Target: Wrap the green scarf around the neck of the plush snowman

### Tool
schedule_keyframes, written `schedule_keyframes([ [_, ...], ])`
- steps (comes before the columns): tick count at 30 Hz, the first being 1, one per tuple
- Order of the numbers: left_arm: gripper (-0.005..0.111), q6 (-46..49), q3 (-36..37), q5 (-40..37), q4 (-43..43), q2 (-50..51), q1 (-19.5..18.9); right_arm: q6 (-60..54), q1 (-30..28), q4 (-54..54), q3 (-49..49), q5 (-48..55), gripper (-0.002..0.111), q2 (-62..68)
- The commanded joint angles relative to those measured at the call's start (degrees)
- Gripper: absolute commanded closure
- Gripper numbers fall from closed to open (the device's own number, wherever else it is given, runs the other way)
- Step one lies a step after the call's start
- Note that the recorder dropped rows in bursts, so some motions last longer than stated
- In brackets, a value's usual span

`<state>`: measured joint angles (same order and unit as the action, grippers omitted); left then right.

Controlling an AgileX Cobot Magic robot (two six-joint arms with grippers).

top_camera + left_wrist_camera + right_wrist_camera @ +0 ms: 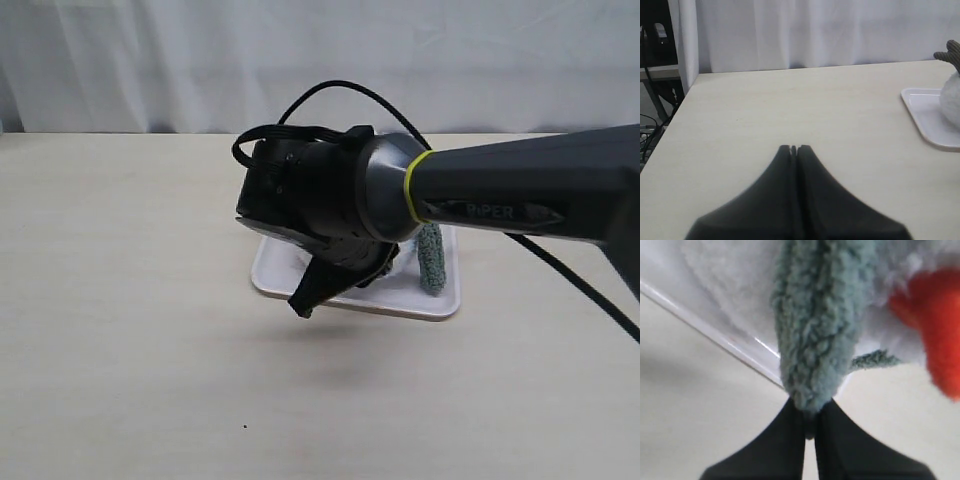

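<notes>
At the white tray (735,345) rim: right gripper (810,426) clamps the green scarf (815,330) end, just beside the plush snowman (725,280). Left gripper (794,149) clenched, empty, well apart from tray. Advice: lead scarf round the neck, under the orange nose (935,325); firm pinch, toy upright.

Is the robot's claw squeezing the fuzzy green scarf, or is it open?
Shut on it. In the right wrist view, the right gripper is closed tight, with the fuzzy end of the green scarf pinched between its black tips.
</notes>
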<state>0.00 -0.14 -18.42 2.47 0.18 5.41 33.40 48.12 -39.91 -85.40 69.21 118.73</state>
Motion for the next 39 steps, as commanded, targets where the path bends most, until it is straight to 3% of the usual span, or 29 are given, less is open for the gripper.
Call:
schedule_keyframes([
  [1, 0.107, 0.0, 0.14, 0.75, -0.16, -0.18, -0.13, -0.86, 0.05, 0.49, 3.71, 0.75, 0.104, -0.52],
  [16, 0.107, 0.0, 0.14, 0.75, -0.16, -0.18, -0.13, -4.85, 0.05, 0.33, 5.17, -3.58, 0.102, 2.79],
  [22, 0.107, 0.0, 0.14, 0.75, -0.16, -0.18, -0.13, -5.8, 0.19, 0.33, 4.09, -2.91, 0.069, 2.29],
  [26, 0.107, 0.0, 0.14, 0.75, -0.16, -0.18, -0.13, -10.81, 3.93, 0.09, 4.09, -3.01, 0.06, -0.82],
  [31, 0.107, 0.0, 0.14, 0.75, -0.16, -0.18, -0.13, -12.74, 8.51, 0.09, 4.09, -2.64, 0.061, -6.58],
  [35, 0.107, 0.0, 0.14, 0.75, -0.16, -0.18, -0.13, -4.27, 9.04, -1.98, 3.25, -5.34, 0.064, -12.29],
  [37, 0.107, 0.0, 0.14, 0.75, -0.16, -0.18, -0.13, -0.85, 8.94, -3.21, 2.7, -9.39, 0.072, -15.05],
  [39, 0.107, 0.0, 0.14, 0.75, -0.16, -0.18, -0.13, 2.41, 8.14, -3.33, 2.12, -15.39, 0.087, -17.75],
])
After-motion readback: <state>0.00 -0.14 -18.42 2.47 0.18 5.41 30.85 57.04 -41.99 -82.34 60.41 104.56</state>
